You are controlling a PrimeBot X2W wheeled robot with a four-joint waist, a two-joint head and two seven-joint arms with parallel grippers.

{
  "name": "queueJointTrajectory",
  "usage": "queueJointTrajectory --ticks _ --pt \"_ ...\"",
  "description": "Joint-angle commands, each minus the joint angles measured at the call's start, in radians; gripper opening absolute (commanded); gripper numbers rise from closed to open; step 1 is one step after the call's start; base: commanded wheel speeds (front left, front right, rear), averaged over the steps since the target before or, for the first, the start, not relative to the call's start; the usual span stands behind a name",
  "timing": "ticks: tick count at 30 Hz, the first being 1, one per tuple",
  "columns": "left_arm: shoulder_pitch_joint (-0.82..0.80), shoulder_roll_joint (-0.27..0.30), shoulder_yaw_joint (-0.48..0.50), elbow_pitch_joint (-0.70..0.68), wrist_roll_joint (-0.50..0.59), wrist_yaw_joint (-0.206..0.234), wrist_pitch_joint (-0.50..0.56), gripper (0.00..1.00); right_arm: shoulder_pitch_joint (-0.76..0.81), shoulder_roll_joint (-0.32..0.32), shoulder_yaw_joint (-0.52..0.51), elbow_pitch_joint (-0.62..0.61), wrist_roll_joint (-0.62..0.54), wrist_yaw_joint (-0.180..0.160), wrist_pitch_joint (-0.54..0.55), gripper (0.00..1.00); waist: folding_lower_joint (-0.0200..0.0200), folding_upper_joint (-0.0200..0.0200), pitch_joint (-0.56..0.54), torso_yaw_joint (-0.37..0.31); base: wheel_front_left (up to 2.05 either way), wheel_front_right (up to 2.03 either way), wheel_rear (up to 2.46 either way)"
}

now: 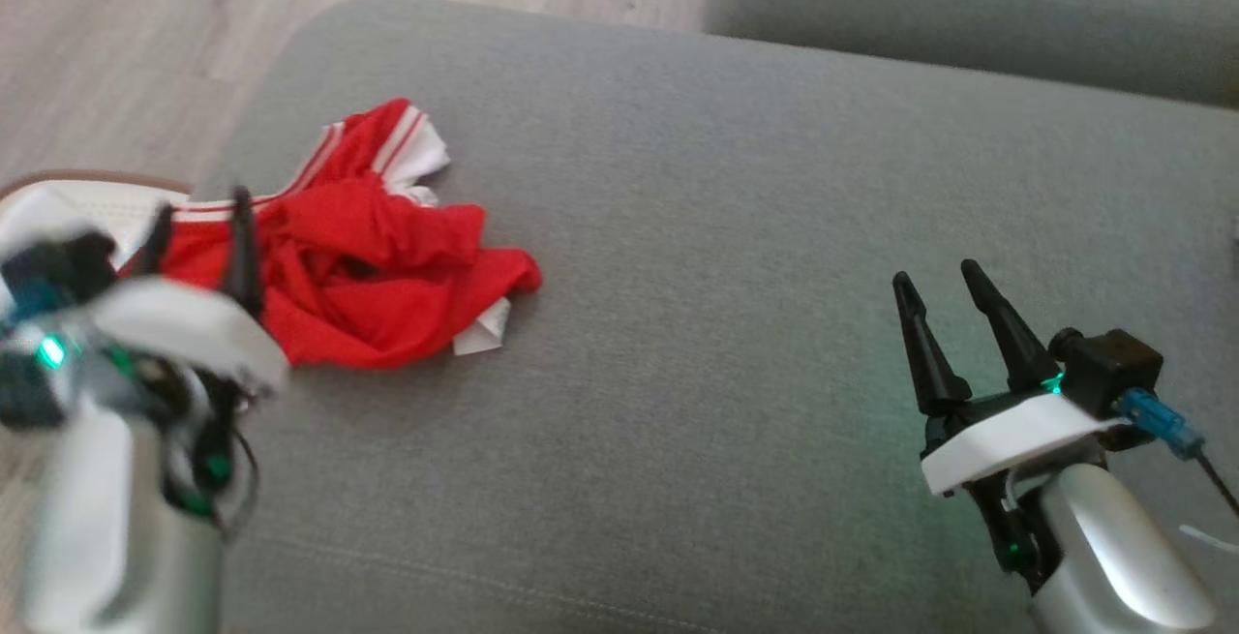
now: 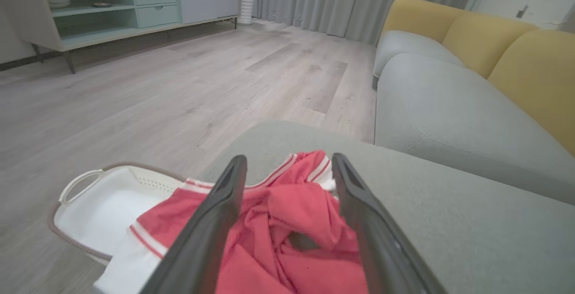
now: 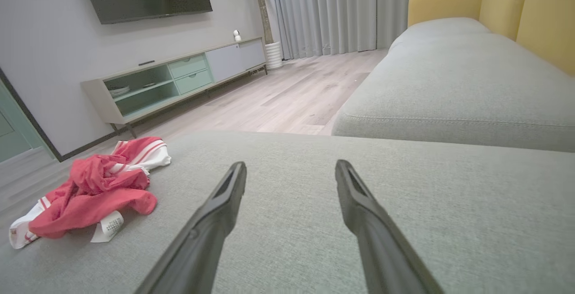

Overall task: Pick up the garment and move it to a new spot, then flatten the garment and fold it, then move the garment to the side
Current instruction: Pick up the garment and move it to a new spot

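A crumpled red garment [image 1: 368,256] with white stripes and white trim lies in a heap at the left end of the grey cushion [image 1: 736,256]. My left gripper [image 1: 201,211] hovers over the heap's left side, open, its two dark fingers standing apart with nothing between them. From the left wrist, the garment [image 2: 292,222] sits just beyond and between the spread fingers [image 2: 215,222]. My right gripper [image 1: 937,278] is open above bare cushion at the lower right, far from the cloth. In the right wrist view the garment [image 3: 96,186] lies off to the left.
A white laundry basket [image 2: 96,204] stands on the wooden floor [image 2: 157,87] by the cushion's left edge, with part of the garment hanging over it. A second grey seat [image 1: 968,5] with yellow backs [image 2: 530,65] lies beyond. A low cabinet [image 3: 175,81] lines the far wall.
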Motion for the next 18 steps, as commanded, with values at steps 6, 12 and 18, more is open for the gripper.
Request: queueJointTrajectory --ticks 6,12,18 --pt "-0.252 0.093 0.076 0.122 -0.07 0.004 0.18 1.0 -0.071 -0.03 0.027 -0.05 0.015 -0.001 0.006 1.0 -0.0001 0.0 0.086 -0.102 0.0 0.0 0.0" --pt "-0.408 0.177 0.098 0.381 -0.102 -0.016 0.289 1.0 -0.116 -0.045 0.045 -0.063 0.036 -0.001 0.004 1.0 -0.0001 0.0 0.163 -0.218 0.0 0.0 0.0" --pt "-0.462 0.223 0.114 0.549 -0.114 -0.014 0.313 1.0 -0.148 -0.057 0.053 -0.075 0.051 -0.001 -0.002 1.0 -0.0001 0.0 0.218 -0.291 0.0 0.0 0.0"
